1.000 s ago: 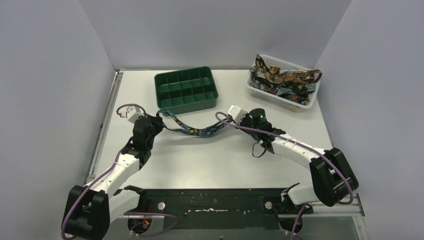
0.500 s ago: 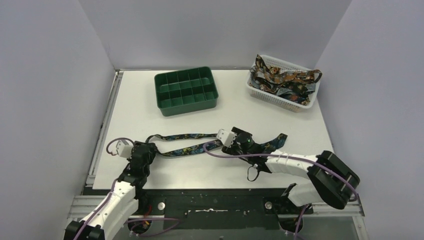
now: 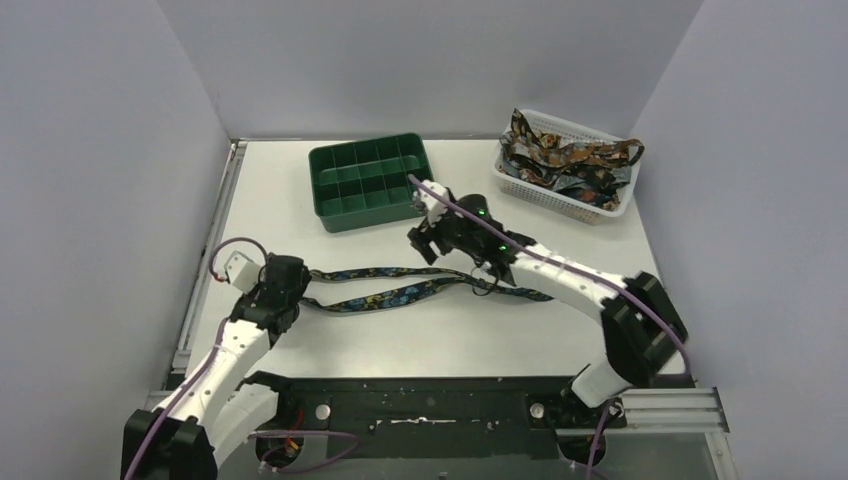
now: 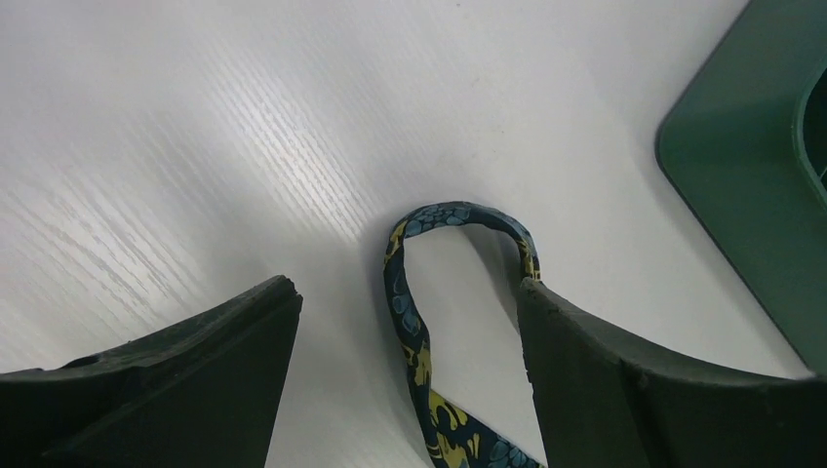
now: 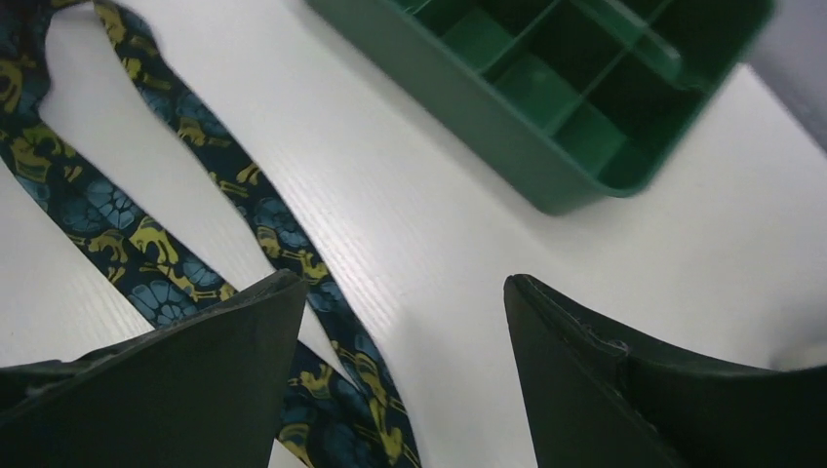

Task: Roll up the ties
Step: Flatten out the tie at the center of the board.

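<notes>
White table (image 3: 330,340), walled on three sides. Left arm (image 3: 225,350) reaches forward along the table's left side; right arm (image 3: 570,280) stretches across toward the centre. Green compartment tray (image 3: 375,212) sits at the back, centre-left. White mesh basket (image 3: 560,205) stands at back right, holding a heap of patterned ties (image 3: 565,160), some draped over its rim. One tie (image 3: 385,297) lies flat on the table between the arms, nearer than the tray, doubled over into two strands, its fold at the left end. Left gripper (image 4: 410,292): jaws spread wide over the fold, nothing clamped; the loop lies on the table close by the right-hand finger, contact not discernible. Right gripper (image 5: 405,283): jaws likewise wide apart and holding nothing, hovering over bare table between the tray's corner and the tie's strands.
</notes>
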### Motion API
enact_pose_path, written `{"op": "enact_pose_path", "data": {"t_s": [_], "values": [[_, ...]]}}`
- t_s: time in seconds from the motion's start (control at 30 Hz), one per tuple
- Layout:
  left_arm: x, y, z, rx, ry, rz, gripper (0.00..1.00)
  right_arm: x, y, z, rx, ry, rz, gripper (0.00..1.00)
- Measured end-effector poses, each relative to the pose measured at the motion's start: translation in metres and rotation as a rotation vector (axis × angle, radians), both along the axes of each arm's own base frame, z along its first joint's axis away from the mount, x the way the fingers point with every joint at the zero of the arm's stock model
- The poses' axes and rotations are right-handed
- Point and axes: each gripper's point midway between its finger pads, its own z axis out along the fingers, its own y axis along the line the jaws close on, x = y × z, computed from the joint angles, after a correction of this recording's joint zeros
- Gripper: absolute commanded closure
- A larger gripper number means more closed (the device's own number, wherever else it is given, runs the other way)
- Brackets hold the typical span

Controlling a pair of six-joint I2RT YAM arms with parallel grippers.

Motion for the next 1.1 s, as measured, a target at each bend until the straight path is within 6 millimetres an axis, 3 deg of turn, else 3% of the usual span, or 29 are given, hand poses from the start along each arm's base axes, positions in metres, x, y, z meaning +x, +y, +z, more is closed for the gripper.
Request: {"op": "enact_pose_path", "data": {"t_s": [0.13, 0.23, 0.33, 0.6, 0.8, 1.0, 1.1], "values": [[0.005, 0.008, -0.001, 0.06, 0.079, -0.028, 0.2, -0.012, 0.042, -0.068, -0.17, 0.128, 0.105, 0.23], [0.002, 0.015, -0.014, 0.078, 0.167, -0.048, 0.22, -0.032, 0.048, -0.124, -0.319, 0.215, 0.169, 0.23], [-0.003, 0.02, -0.027, 0.074, 0.244, -0.073, 0.23, -0.043, 0.037, -0.154, -0.416, 0.262, 0.199, 0.23], [0.005, 0.013, -0.035, 0.055, 0.273, -0.185, 0.28, -0.021, 0.032, -0.142, -0.446, 0.192, 0.193, 0.25], [0.014, 0.01, -0.034, 0.067, 0.259, -0.225, 0.36, -0.013, 0.024, -0.143, -0.435, 0.205, 0.177, 0.34], [0.024, 0.013, -0.039, 0.086, 0.3, -0.243, 0.55, 0.002, 0.005, -0.15, -0.46, 0.213, 0.132, 0.42], [0.029, 0.011, -0.043, 0.086, 0.308, -0.262, 0.69, 0.004, -0.003, -0.155, -0.47, 0.223, 0.121, 0.57]]}}
